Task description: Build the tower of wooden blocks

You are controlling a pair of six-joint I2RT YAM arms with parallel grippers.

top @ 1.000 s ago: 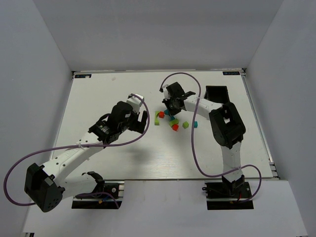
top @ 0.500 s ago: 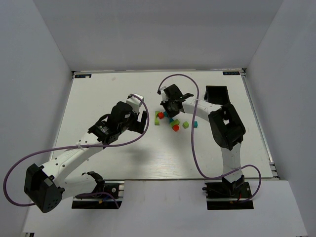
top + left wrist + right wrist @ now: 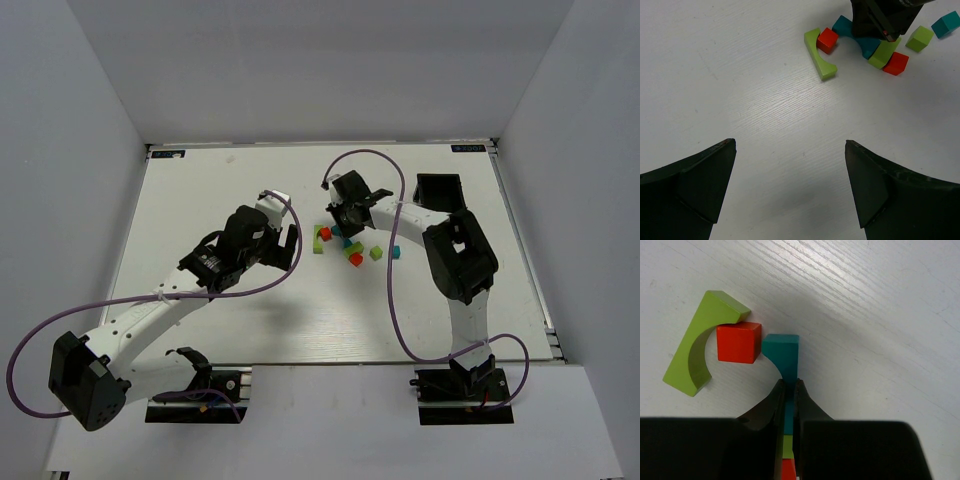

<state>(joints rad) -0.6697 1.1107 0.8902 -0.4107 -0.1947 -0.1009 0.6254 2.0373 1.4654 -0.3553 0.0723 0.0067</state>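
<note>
Only right wrist view, right fingers (image 3: 771, 406) pinched together over teal arch (image 3: 785, 352) — left fingers (image 3: 690, 185) wide

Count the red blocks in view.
2. One red block sits against the lime arch; the other lies beside the right pincer. Others may hide beneath it.

Worktop (image 3: 200, 200) left of the blocks (image 3: 827, 40) was open. Right gripper (image 3: 789, 395) blocked the cluster's middle; black tray (image 3: 440, 182) stood far-right.
</note>
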